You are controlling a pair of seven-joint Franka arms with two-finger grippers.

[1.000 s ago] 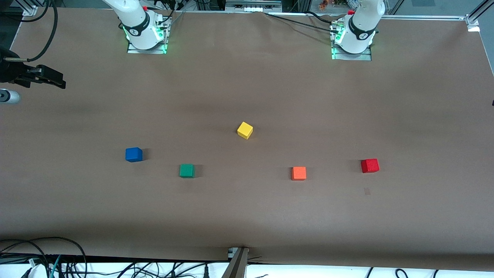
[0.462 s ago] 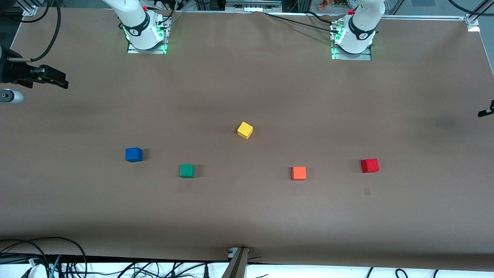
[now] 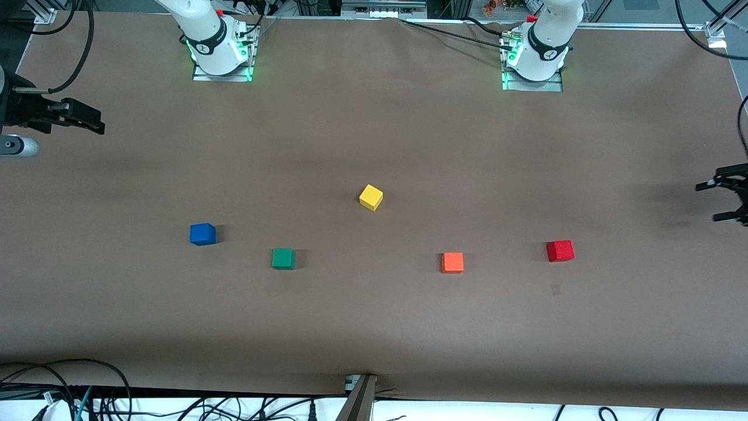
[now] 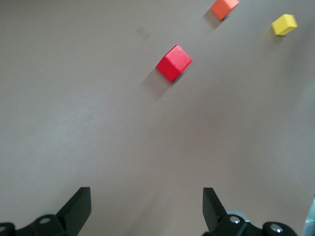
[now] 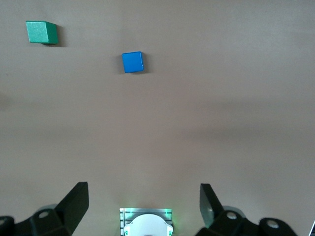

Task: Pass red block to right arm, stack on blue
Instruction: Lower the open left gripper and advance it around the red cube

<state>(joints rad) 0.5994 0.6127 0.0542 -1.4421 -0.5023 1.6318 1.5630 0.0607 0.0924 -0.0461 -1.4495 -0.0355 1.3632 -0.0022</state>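
Blocks are all just sitting flat on the brown table, nothing stacked so far. Using the yellow cube in the middle as the reference: the red block is well off toward the left arm's end of the table from it and a bit nearer the front camera, with the orange cube between the two, also nearer the camera than yellow. The blue one is well away from yellow toward the right arm's end, and the green cube sits between blue and yellow, nearer the camera than either.

Left gripper hangs over the table edge at the left arm's end, way out from the yellow cube, fingers spread wide with nothing between them. From its wrist cam you can see the red block sitting apart from the fingertips, not touched.

Right gripper is up over the edge at the right arm's end, also well apart from yellow, jaws spread wide and empty. Its wrist cam shows the blue cube and the green one lying clear of it, and its own base
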